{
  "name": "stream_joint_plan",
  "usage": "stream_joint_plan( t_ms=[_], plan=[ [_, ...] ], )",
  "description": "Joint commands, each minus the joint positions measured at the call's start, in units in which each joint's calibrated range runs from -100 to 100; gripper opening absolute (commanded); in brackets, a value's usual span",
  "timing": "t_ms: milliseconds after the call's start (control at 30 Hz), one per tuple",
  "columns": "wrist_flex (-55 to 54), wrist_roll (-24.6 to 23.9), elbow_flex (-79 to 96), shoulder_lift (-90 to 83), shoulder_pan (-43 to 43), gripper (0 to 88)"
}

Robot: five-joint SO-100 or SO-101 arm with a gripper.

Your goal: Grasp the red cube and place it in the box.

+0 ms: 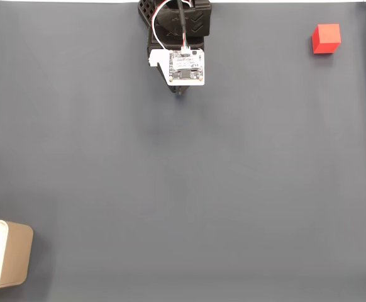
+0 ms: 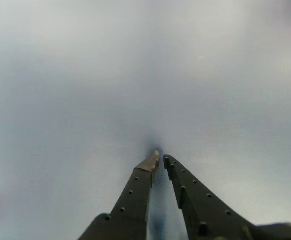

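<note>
Fixed view, looking straight down: grey surface [image 1: 189, 189] fills the frame. The arm [image 1: 177, 25] enters from the top edge, a little left of centre, black housing with a white circuit board [image 1: 187, 67] on top and red, white and black wires looping into it. The tool [image 1: 180, 93] is mostly hidden under the board; only a dark tip shows just below the board's lower edge, pointing down-frame.

The red cube [image 1: 326, 38] sits near the top right corner, well apart from the arm, resting flat on the surface, one side face in shadow. The box [image 1: 10, 253] is at the bottom left, cut off by the left edge; tan outer wall with rounded corner, white inside. Cube and box lie at opposite corners of the frame, with the arm nearer the cube than the box.

Wrist view: two dark fingers [image 2: 135, 192] with rows of small holes rise from the bottom edge and converge. Tool [image 2: 160, 159] tips nearly meet, only a narrow slit between them, nothing clamped. Tips hang over bare blurred grey surface [image 2: 85, 90], with a faint shadow just ahead of them.
</note>
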Motion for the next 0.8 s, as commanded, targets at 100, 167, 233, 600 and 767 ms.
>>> stream_joint_plan(
  t_ms=[100, 167, 233, 600, 767],
  plan=[
    [1.2, 0.15, 0.45, 0.0, 0.28, 0.0],
    [0.54, 0.05, 0.45, 0.0, 0.28, 0.0],
    [-0.61, -0.1, 0.45, 0.0, 0.42, 0.0],
    [-13.4, -0.88, 0.45, 0.26, 0.28, 0.0],
    [-19.21, -0.78, 0.45, 1.47, 0.56, 0.0]
  ],
)
